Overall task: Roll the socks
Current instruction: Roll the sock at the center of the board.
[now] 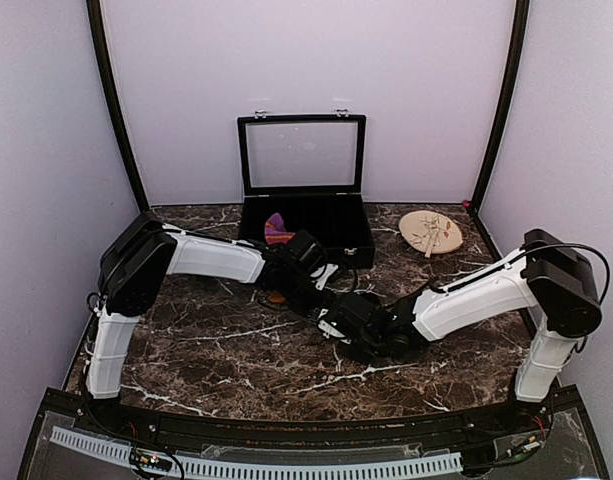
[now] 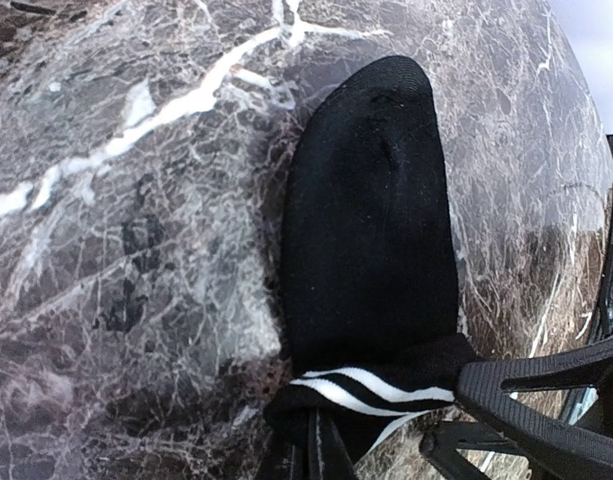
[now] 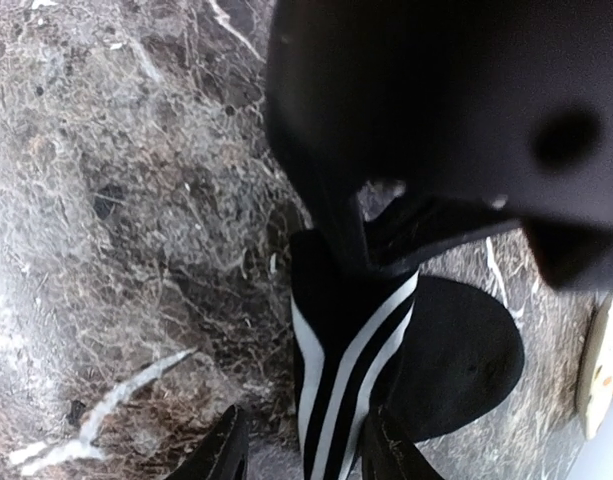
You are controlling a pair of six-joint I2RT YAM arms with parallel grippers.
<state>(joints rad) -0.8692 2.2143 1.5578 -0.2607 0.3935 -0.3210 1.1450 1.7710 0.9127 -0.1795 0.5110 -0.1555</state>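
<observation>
Left hand (image 2: pixel 308 455) pinching striped cuff of black fabric sock (image 2: pixel 371 230); right hand (image 3: pixel 306 455) half-spread astride it. Roll seemingly starting; next needing firm regrip.

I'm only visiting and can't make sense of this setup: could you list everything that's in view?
black sock: one, black with white stripes, lying mid-table where the two arms meet.
colourful sock: one, maroon and purple, inside the case.
case: one, black, clear lid raised, back of the table.
round plate: one, pale wood, back right; what lies on it is too small to tell.
orange bit: one, under the left arm, mostly hidden.
table: one, dark marble with white veins.
left pincer: one, black, shut on the black sock's striped cuff.
right pincer: one, black, open, astride that cuff.
</observation>
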